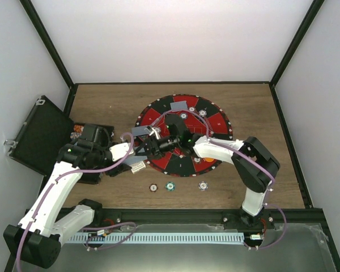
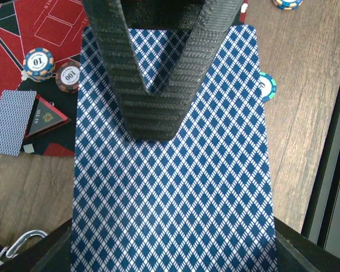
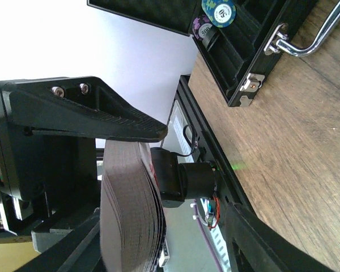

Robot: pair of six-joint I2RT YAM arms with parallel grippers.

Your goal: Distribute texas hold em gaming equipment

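Wood table (image 1: 243, 107) inside a white-walled box w/ black frame posts (image 1: 51, 45) in the corners. A round red & black felt mat (image 1: 218, 122) sits mid-table. A black case (image 1: 39, 133) lies open off the left side, a couple of chips in its slots.

Three chips (image 1: 169, 185) sit in a row on bare wood btw the mat and the near edge.

The deck of cards (image 2: 170, 192) is blue/white diamond backs up, held above the wood by the near-left edge of the mat. Its long axis runs roughly left-right across the table, approx parallel to the near edge, w/ the far short end pointing to the robot's right.

The left gripper (image 2: 153, 135) is clamped on the deck, fingers on its two long side edges.

The right gripper (image 3: 144, 181) is at the other end, jaws straddling the stack edge-on. Its top finger is just above the top card, but tbh can't tell if it's actually pinching, the angle's bad.

One loose card (image 2: 11, 122) lies face down, on the mat by its edge.
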